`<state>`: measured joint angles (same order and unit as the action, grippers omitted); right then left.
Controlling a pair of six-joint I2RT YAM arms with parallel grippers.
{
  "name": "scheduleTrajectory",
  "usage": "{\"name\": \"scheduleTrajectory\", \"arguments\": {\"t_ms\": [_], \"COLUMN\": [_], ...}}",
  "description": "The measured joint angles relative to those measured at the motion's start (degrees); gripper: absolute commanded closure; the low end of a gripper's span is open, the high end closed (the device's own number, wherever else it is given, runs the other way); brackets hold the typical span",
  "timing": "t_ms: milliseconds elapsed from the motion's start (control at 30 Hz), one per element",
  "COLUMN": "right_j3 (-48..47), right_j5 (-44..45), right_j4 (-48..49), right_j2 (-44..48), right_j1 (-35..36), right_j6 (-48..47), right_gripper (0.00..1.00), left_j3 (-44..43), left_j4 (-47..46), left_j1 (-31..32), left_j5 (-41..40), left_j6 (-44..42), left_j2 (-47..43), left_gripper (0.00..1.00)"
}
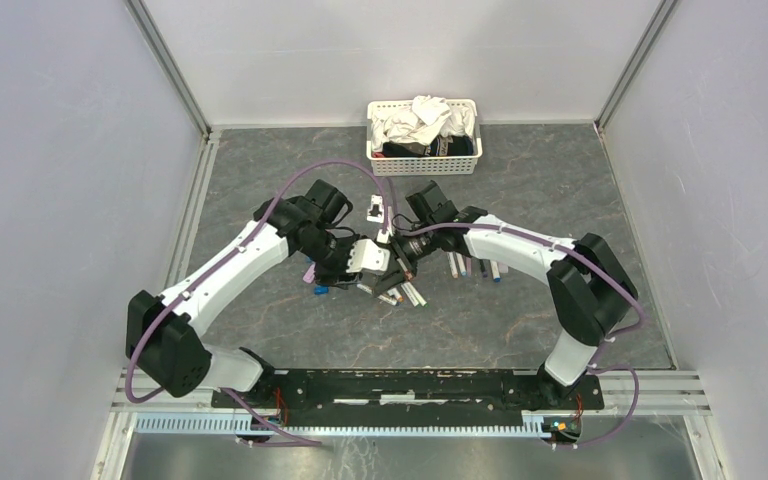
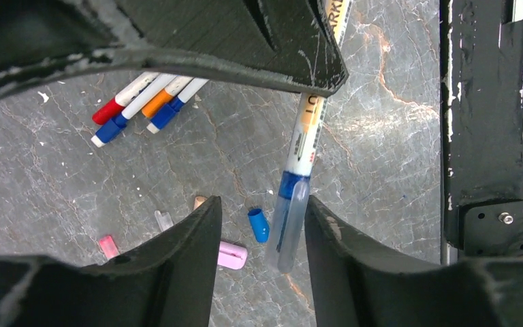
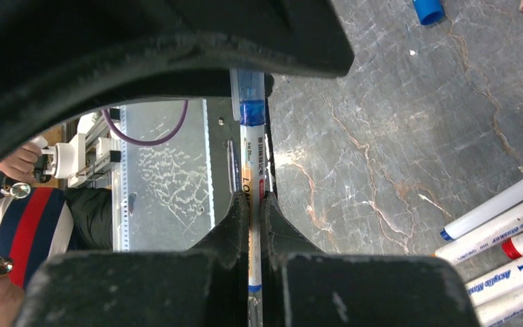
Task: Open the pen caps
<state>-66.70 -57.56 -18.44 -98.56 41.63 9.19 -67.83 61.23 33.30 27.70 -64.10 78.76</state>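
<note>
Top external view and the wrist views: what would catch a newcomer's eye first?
One pen at the centre draws the eye: the right end effector is clamped on its barrel, while the open left end effector straddles its clear cap. Loose caps lie on the table nearby; a white basket stands at the far edge.

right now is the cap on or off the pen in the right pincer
On: in the left wrist view the clear cap sits over the blue end of the pen the right pincer clamps.
</note>
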Motion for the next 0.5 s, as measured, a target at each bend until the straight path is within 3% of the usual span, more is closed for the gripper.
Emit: {"name": "scheduleTrajectory", "arguments": {"t_ms": [100,167,233,367,500], "right_j3": [-0.39,-0.5,-0.52,-0.52,-0.59], "right_j5": [-1.14,-1.4,-1.46,-1.53,-1.51], "right_j4": [1.51,2.21,2.73,3.85,6.43], "right_j2": [-0.68,-1.07,-1.4,-1.81,-2.47], "right_j1": [0.0,0.0,-0.07,-0.44,0.68], "right_j6": [1.18,1.95,2.51,3.61,6.23], "right_gripper": [1.0,0.97,0.86,0.63,0.6], "left_j3": [0.24,0.48,0.68,1.07,1.05], "left_j4": [-0.02,0.07,0.48,2.05,1.27], "left_j1": [0.5,0.72,0.96,1.44,1.55], "left_j5": [-0.39,-0.59,-0.72,-1.31,-1.79], "left_j6": [-0.7,-0.96,-1.33,-2.34,-2.36], "left_j2": [0.0,-0.02,-0.07,-0.17,-0.17], "left_gripper": [0.61,0.77,0.96,0.98,0.98]}}
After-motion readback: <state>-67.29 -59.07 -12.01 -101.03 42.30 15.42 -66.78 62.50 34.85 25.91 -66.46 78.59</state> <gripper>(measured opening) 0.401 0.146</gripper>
